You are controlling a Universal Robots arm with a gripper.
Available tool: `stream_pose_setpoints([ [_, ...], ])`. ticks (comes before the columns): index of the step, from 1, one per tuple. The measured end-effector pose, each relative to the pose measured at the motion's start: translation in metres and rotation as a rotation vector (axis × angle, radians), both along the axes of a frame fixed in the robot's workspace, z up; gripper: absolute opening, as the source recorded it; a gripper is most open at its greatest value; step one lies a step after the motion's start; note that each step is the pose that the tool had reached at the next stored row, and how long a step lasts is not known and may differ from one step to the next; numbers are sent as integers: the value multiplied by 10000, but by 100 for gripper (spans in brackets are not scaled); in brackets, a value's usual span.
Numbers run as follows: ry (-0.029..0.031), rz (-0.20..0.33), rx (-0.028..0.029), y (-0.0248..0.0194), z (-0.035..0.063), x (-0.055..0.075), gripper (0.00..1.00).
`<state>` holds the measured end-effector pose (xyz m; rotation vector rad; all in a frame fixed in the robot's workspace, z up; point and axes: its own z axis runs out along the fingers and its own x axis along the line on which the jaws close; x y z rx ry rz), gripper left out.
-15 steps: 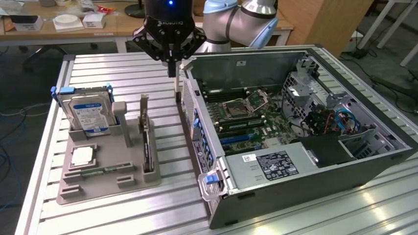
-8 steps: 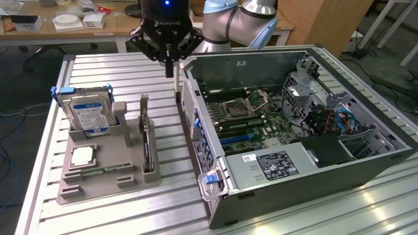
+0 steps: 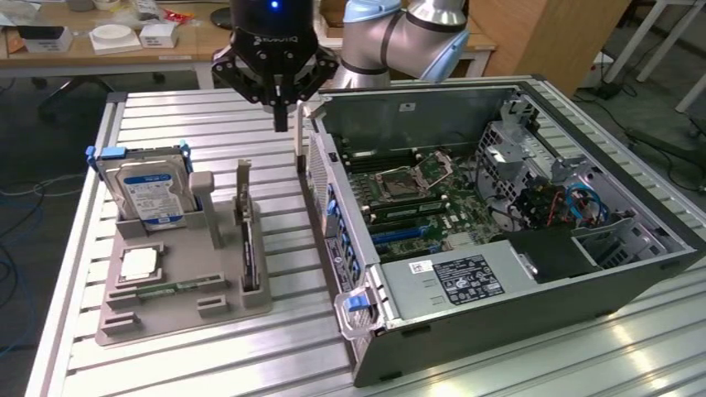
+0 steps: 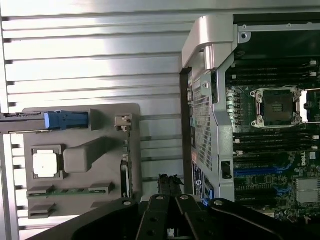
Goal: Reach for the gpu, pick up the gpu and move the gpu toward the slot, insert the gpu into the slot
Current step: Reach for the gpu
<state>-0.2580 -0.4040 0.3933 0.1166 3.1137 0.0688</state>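
Gpu [image 3: 250, 240] stands on its long edge in a grey tray [image 3: 155, 322] on the slatted table. What looks like the bracket is at the end nearer the gripper.

Judged light, stiff and thin. The bare board and its parts are fragile, and the contact edge is best left untouched. The best hold looks like the upper edge near mid-length, pinched across the two flat faces so the card doesn't swing. The smooth faces may slip.

Gripper [image 3: 281, 124] hangs over the table, fingers pressed together with nothing between them. In the exterior view the gpu sits at about 6 o'clock from the fingertips, lower and well apart. Slot [image 3: 403, 236], blue, lies inside the open case [image 3: 551, 306], about 4 o'clock from the gripper.
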Motion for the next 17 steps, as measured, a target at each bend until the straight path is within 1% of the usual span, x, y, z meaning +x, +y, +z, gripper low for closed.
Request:
stream_pose_setpoints([
  [17,0,0,0,-5,0,-128,10],
])
